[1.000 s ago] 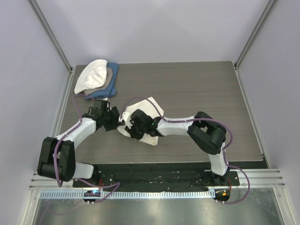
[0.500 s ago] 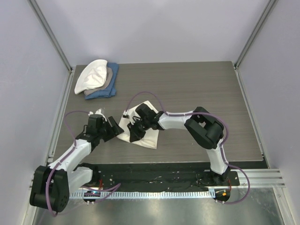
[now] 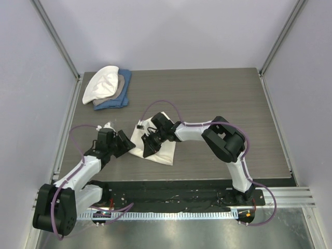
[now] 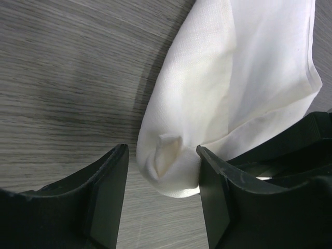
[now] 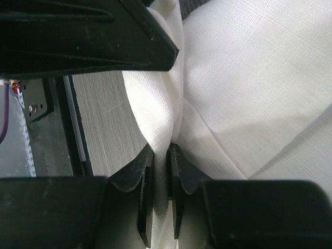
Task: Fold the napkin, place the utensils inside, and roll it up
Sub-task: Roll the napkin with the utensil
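Note:
The cream napkin (image 3: 165, 151) lies folded and bunched on the table between my two grippers. My right gripper (image 3: 147, 149) is shut on a raised fold of it; in the right wrist view the cloth (image 5: 249, 78) is pinched between the two fingers at the gripper (image 5: 160, 171). My left gripper (image 3: 126, 146) is open at the napkin's left end. In the left wrist view the rounded cloth end (image 4: 171, 161) sits between the open fingers of the gripper (image 4: 162, 179), against the right one. The fork is hidden or out of view.
A stack of white, tan and blue cloths (image 3: 107, 88) lies at the table's far left corner. The enclosure's walls and posts stand close around the table. The black base rail (image 3: 171, 194) runs along the near edge.
My left arm has drawn back toward the near left and now sits at the napkin's left end. My right gripper has shifted slightly toward the near edge with the cloth.

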Controlling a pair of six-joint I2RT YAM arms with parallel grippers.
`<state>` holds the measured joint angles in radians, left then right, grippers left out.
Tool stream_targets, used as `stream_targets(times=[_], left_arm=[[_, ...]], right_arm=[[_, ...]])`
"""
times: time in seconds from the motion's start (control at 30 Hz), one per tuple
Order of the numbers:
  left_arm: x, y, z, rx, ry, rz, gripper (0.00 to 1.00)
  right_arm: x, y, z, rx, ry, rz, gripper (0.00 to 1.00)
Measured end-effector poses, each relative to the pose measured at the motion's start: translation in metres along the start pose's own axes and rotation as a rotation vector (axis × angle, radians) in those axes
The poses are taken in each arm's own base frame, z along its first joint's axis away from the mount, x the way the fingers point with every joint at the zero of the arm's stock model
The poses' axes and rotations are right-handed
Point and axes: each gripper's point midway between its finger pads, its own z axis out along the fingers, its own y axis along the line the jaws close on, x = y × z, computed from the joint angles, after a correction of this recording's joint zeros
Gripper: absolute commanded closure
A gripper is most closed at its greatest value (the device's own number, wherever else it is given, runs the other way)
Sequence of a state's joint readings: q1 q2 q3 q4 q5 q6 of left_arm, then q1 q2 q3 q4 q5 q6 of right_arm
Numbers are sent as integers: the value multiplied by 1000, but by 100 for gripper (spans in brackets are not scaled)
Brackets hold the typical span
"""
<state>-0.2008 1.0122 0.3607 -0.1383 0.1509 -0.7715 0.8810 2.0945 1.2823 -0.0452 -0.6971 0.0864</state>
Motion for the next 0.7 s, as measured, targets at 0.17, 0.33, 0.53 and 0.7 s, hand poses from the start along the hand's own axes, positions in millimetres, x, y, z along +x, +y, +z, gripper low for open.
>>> stream_targets(times=[0.17, 0.33, 0.53, 0.7], left_arm=[[-1, 8, 2, -30, -22, -16, 61], [-2, 7, 4, -27, -33, -28, 81], [-1, 6, 8, -21, -20, -26, 100], [-3, 3, 9, -27, 4, -2, 100]], right_arm=[[0, 0, 0, -6, 0, 4, 79], [0, 0, 0, -13, 0, 13, 79], [0, 0, 0, -8, -2, 26, 74], [-4, 3, -3, 14, -6, 34, 46]])
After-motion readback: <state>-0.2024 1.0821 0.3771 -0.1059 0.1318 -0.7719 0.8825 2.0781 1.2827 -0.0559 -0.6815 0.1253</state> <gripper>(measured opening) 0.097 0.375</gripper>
